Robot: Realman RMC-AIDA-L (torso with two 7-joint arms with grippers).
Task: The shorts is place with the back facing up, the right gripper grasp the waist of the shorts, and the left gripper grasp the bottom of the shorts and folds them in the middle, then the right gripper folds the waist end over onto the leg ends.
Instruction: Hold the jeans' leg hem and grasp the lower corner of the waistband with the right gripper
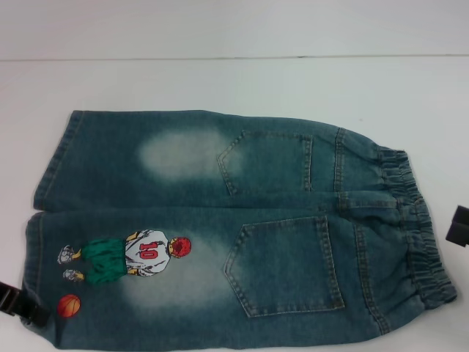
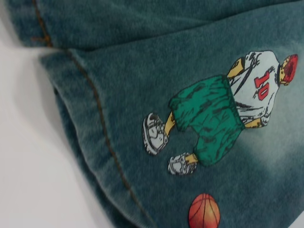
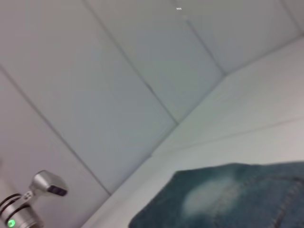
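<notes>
The shorts (image 1: 220, 227) show a red "10" on the cartoon player's (image 2: 228, 104) jersey.

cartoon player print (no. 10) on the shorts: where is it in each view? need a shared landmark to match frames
Head view: cartoon player print lies on the near leg of the shorts, toward the robot's left, by the leg hems.
Left wrist view: the print fills the middle, close up.
Right wrist view: not in it; only a far part of the shorts with a bleached patch shows.
Shared landmark: the orange ball beside the player's feet, in head and left wrist views.
</notes>
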